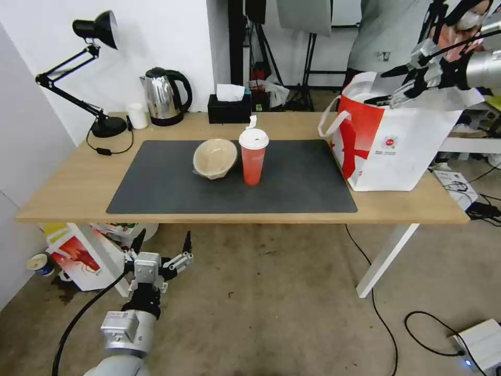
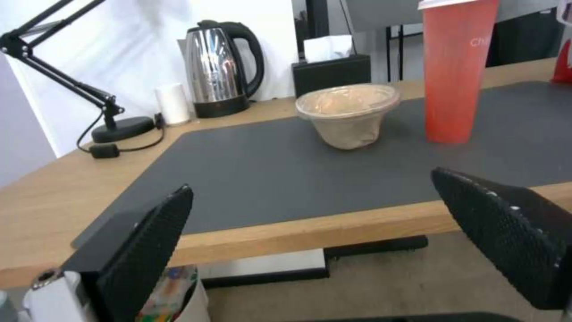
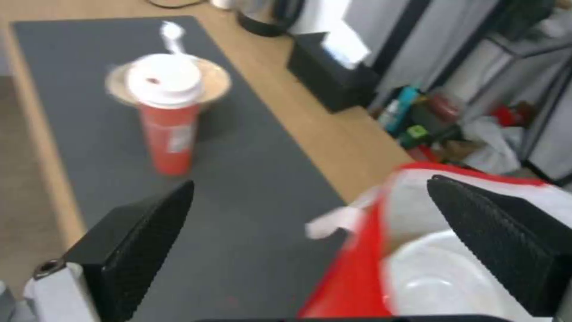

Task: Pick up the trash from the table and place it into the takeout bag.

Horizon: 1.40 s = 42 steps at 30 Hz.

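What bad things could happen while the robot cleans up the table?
The red drink cup stands tall and right beside the beige paper bowl, so grabbing one could knock the cup over. The right gripper hangs open by the takeout bag's rim and might snag its strap handle. The bag sits near the table's end, so a push might slide it off.

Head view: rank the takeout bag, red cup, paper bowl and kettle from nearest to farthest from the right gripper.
From the right gripper, open above the bag:
1. Takeout bag, directly beneath.
2. Red cup, mid-mat.
3. Paper bowl, beside the cup.
4. Kettle, back left.
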### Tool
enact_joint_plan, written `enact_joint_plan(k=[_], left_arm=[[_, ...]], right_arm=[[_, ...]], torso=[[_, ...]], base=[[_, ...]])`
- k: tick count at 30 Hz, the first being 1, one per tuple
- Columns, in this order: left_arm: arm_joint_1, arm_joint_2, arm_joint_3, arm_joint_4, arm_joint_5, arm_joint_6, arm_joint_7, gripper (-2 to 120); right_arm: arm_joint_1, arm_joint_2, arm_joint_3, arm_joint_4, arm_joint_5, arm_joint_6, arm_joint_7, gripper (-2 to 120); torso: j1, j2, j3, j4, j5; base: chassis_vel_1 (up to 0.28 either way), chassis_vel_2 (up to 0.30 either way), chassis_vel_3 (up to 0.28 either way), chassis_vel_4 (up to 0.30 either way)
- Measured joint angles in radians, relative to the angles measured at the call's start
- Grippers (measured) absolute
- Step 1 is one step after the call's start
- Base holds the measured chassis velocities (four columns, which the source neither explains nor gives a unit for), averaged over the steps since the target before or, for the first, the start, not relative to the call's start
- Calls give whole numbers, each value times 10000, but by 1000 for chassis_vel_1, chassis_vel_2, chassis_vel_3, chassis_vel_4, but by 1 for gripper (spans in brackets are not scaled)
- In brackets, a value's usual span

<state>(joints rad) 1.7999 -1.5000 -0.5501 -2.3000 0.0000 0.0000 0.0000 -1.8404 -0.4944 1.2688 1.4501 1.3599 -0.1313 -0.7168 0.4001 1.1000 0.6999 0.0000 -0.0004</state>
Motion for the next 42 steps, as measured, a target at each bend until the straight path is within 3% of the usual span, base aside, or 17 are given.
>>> enact_joint_plan(k=[3,15,20,24,27,31,42], left_arm=[[1,0,0,0,0,0,0,100],[1,0,0,0,0,0,0,100],[0,-1,0,0,0,0,0,100],[0,0,0,0,0,0,0,100],[0,1,0,0,0,0,0,100],[1,0,0,0,0,0,0,100],[1,0,1,0,0,0,0,100]], right_arm=[[593,218,-790,960,124,-16,58,100],[756,824,-862,2416,543,343,951,100],[1039,1778,-997,3337,862,1018,1902,100],[1463,2528,-1304,4017,1004,1127,2290,100],[1777,3608,-1464,4946,1107,1352,2790,100],[1904,4405,-1478,5694,1157,1429,3171,100],[1974,6023,-1615,7124,1029,1458,3721,100]], torso=[[0,0,0,-2,6],[-2,0,1,1,4],[-1,0,0,6,1],[-2,0,0,-6,7],[-2,1,0,-2,5],[-3,0,0,1,5],[-2,0,1,2,2]], base=[[0,0,0,0],[0,0,0,0],[0,0,0,0],[0,0,0,0],[0,0,0,0],[0,0,0,0],[0,0,0,0]])
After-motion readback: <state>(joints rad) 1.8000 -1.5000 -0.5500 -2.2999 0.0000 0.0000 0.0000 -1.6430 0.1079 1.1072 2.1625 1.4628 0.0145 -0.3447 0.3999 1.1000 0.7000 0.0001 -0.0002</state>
